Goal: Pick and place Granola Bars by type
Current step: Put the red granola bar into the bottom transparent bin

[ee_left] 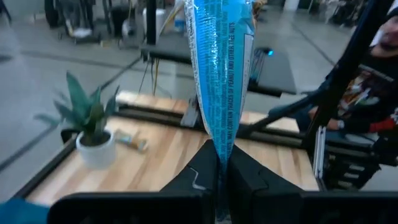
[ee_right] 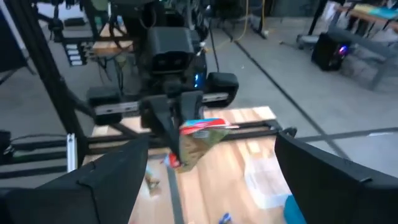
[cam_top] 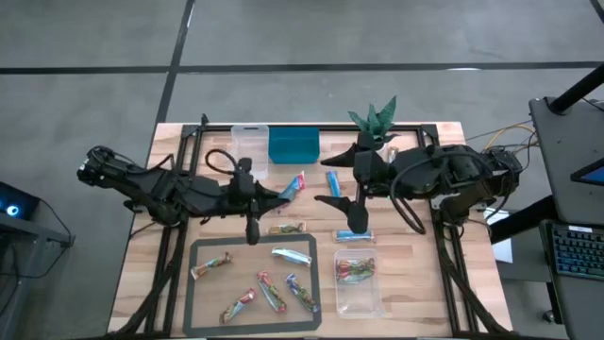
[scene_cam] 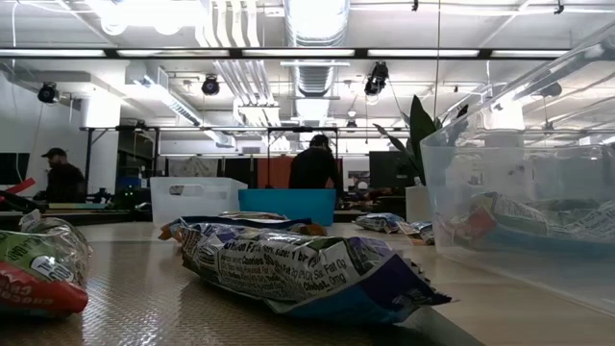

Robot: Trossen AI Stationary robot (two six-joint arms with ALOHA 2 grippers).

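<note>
My left gripper (cam_top: 279,195) is over the table's middle, shut on a blue granola bar with a red end (cam_top: 294,186), which is held clear of the table. My right gripper (cam_top: 342,212) hangs open just to the right of it, facing it, with nothing between its fingers (ee_right: 106,186). A blue bar (cam_top: 333,179) lies flat on the wood beyond that gripper. Another blue bar (cam_top: 354,236) lies below it. Several mixed-colour bars (cam_top: 264,283) lie on a dark tray (cam_top: 203,316). Neither gripper shows in the low view. My left gripper pinches one end of the bar (ee_left: 221,148) between its two fingers (ee_left: 193,177). The fingers lie about level and point toward the table's right. The bar sticks out ahead of them, lifted clear of the table.
A teal bin (cam_top: 293,146) and a clear tub (cam_top: 249,142) stand at the far edge, with a potted plant (cam_top: 375,118) to their right. A clear tub (cam_top: 359,279) at the near right holds green and red bars. Black frame rails run along the table's sides.
</note>
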